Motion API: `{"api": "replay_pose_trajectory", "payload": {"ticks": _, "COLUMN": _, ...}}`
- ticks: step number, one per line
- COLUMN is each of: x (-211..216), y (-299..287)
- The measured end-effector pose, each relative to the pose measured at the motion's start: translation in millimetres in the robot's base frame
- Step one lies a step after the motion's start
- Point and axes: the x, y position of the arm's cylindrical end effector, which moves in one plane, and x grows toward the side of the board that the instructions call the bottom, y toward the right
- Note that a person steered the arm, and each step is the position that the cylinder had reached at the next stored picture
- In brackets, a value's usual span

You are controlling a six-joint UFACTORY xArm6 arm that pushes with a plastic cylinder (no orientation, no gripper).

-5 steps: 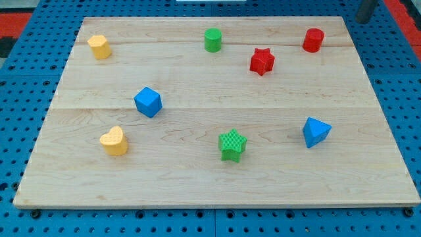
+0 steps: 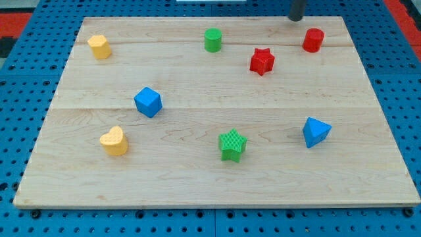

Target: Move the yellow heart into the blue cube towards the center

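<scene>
Eight blocks scattered, yellow heart (image 2: 114, 141) below-left of blue cube (image 2: 148, 102), nothing between, my tip (image 2: 296, 18) far off, gripperless.

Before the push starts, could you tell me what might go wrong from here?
My tip sits at the view's top edge, far from the yellow heart; crossing over, it may clip the green cylinder. The heart lies below-left of the blue cube, so an off-centre push could slide it past.
</scene>
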Motion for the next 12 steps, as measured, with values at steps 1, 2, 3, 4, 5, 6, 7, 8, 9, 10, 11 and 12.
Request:
{"api": "replay_pose_trajectory", "payload": {"ticks": 1, "x": -1.1, "y": -18.0}}
{"api": "replay_pose_trajectory", "payload": {"ticks": 2, "x": -1.4, "y": -18.7}}
{"api": "replay_pose_trajectory", "payload": {"ticks": 3, "x": -0.6, "y": -61.8}}
{"api": "replay_pose_trajectory", "payload": {"ticks": 4, "x": 1.3, "y": -95.5}}
{"api": "replay_pose_trajectory", "payload": {"ticks": 5, "x": 0.6, "y": -95.5}}
{"api": "replay_pose_trajectory", "payload": {"ticks": 6, "x": 0.1, "y": -145.5}}
{"api": "replay_pose_trajectory", "payload": {"ticks": 7, "x": 0.1, "y": -251.8}}
{"api": "replay_pose_trajectory", "payload": {"ticks": 8, "x": 1.6, "y": -349.7}}
{"api": "replay_pose_trajectory", "payload": {"ticks": 9, "x": 11.7, "y": -436.1}}
{"api": "replay_pose_trajectory", "payload": {"ticks": 10, "x": 20.2, "y": -462.5}}
{"api": "replay_pose_trajectory", "payload": {"ticks": 11, "x": 20.2, "y": -462.6}}
{"api": "replay_pose_trajectory", "payload": {"ticks": 12, "x": 61.5, "y": -456.5}}
